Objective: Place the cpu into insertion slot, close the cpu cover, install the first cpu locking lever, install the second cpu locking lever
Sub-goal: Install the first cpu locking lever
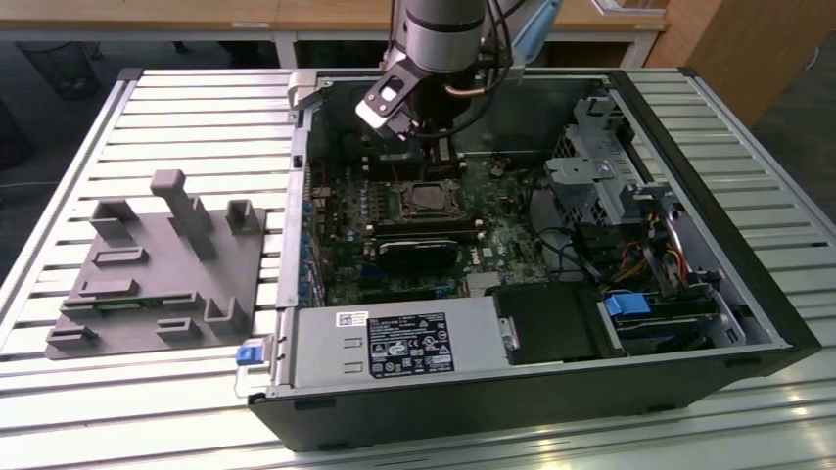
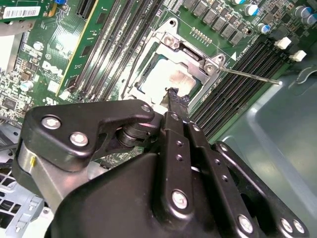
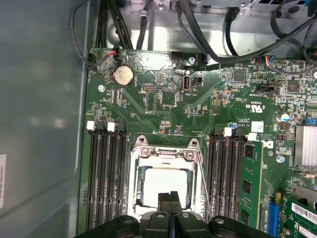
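An open computer case (image 1: pixel 523 401) lies on its side on a slatted worktop (image 1: pixel 170 117). It holds a green motherboard (image 3: pixel 163 106), a grey power supply (image 1: pixel 392 345) along its near wall and bundled cables. A grey moulded fixture (image 1: pixel 157 264) sits on the worktop beside the case, on the exterior view's left.

The arm reaches down into the case, and its hand (image 1: pixel 441 157) hangs over the insertion slot (image 1: pixel 425 198) near the middle of the board. In both wrist views the hand (image 3: pixel 171 198) (image 2: pixel 173 96) is clenched, its two black fingertips pressed together with nothing between them, their tips over the edge of the cpu (image 3: pixel 163 181) (image 2: pixel 161 79).

The cpu lies flat in the slot, silvery face up. It is square with no long axis, and its edges run parallel to the black memory slots (image 3: pixel 104 173) on either side. The cpu cover (image 3: pixel 166 153) (image 2: pixel 193 54) lies as a metal frame around the chip's face. A thin locking lever (image 2: pixel 247 75) (image 3: pixel 202 173) juts from one corner of the socket, out over the neighbouring memory slots.
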Robot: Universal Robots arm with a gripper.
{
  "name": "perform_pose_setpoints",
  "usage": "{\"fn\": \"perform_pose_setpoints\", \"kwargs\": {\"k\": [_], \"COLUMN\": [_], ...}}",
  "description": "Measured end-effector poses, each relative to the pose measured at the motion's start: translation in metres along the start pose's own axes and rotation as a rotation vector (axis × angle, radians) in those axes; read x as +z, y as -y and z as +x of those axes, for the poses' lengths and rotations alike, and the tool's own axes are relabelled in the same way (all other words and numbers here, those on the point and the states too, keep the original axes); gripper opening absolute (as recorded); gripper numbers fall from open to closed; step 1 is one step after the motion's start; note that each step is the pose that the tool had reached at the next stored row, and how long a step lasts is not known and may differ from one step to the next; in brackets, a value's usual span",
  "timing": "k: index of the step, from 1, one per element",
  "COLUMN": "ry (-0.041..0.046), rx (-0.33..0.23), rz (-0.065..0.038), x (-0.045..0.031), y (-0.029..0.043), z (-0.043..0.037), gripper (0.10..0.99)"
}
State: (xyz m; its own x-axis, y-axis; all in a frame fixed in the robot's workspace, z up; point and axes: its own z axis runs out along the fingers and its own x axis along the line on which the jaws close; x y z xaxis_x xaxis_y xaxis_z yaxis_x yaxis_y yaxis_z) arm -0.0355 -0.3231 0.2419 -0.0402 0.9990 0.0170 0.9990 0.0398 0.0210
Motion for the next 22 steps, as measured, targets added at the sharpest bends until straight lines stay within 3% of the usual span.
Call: {"fn": "perform_pose_setpoints", "kwargs": {"k": [22], "ry": [0.0001], "rx": [0.000], "rz": [0.000], "x": [-0.0061], "y": [-0.0001], "z": [0.0001], "gripper": [0.106]}}
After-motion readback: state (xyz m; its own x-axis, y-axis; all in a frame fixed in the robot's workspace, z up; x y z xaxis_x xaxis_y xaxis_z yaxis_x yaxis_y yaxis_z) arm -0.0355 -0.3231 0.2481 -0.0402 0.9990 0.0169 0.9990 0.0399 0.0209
